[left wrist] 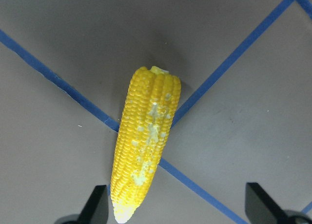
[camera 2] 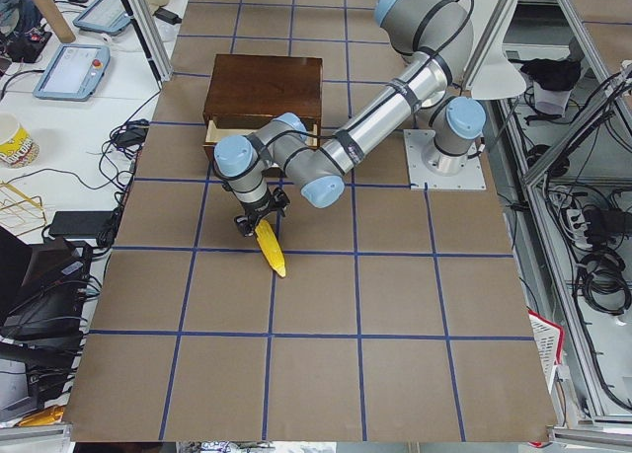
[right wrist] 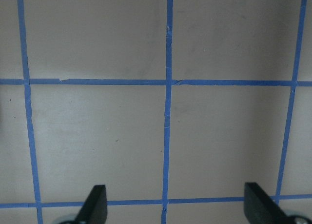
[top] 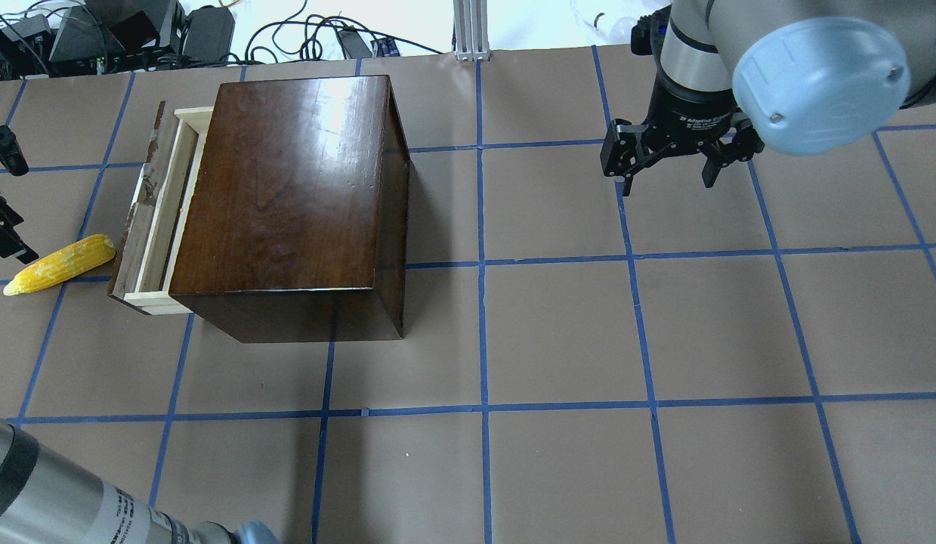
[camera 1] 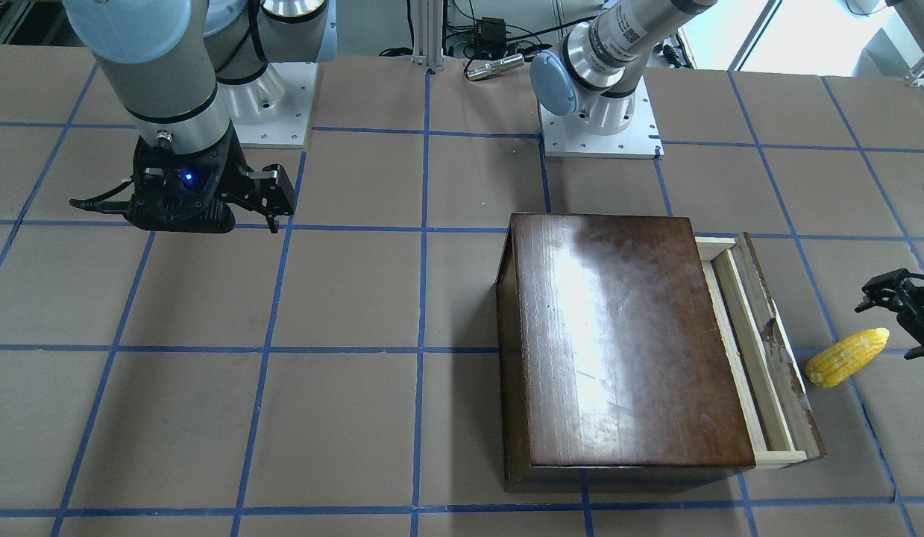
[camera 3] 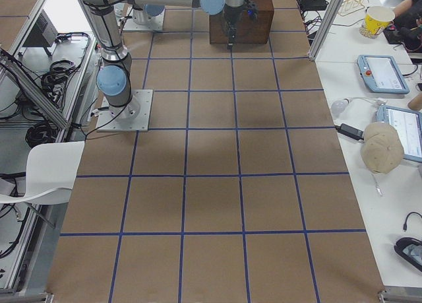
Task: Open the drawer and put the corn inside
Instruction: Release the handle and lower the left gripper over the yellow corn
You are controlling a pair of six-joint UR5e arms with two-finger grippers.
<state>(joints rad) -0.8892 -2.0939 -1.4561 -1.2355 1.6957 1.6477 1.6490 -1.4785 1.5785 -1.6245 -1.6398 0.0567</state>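
roughly square to drawer (top: 139, 219) front, corn (top: 60, 263) tip pointing away.

White print runs round the black body of the right gripper (top: 666, 183) in the overhead view. Only the word "Adaptive" can be made out, and the characters before and after it are too small to read. In the front-facing view the left arm (camera 1: 618, 37) carries a small label with a square code and fine print on its grey tube, and a similar strip of print shows on it at the overhead view's lower left; neither is legible. The yellow-and-white cup (camera 2: 12, 142) at the left side view's edge bears print too blurred to read.
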